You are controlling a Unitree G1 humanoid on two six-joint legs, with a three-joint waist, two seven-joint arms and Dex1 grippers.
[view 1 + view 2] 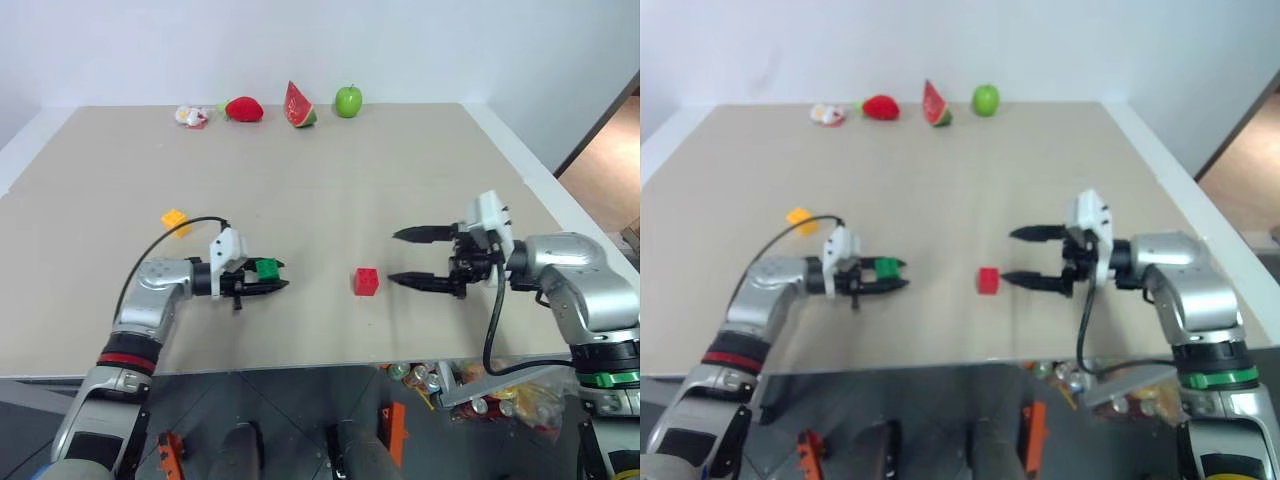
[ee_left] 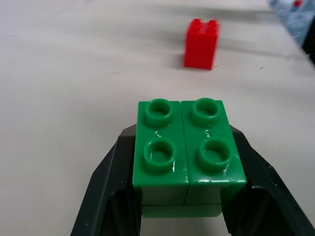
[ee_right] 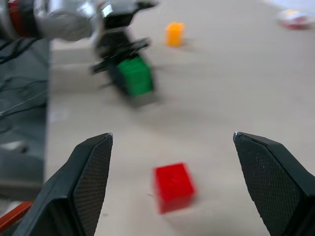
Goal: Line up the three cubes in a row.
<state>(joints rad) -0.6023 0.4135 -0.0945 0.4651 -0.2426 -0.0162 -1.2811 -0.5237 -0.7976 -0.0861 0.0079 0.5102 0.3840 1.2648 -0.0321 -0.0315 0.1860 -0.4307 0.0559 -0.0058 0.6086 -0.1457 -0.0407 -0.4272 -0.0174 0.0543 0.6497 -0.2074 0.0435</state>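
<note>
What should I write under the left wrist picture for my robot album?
Left gripper shut on the studded green plastic cube, small red plastic cube waiting ahead.

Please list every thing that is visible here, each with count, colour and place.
green cube: 1, green, gripped in the left gripper
red cube: 1, red, on the table in front of the right gripper
yellow-orange cube: 1, table's left side
toy strawberry: 1, red, far edge
watermelon slice: 1, red-green, far edge
toy apple: 1, green, far edge
small toy: 1, white-red, far edge
left gripper: jaws shut on green cube
right gripper: jaws open
</note>
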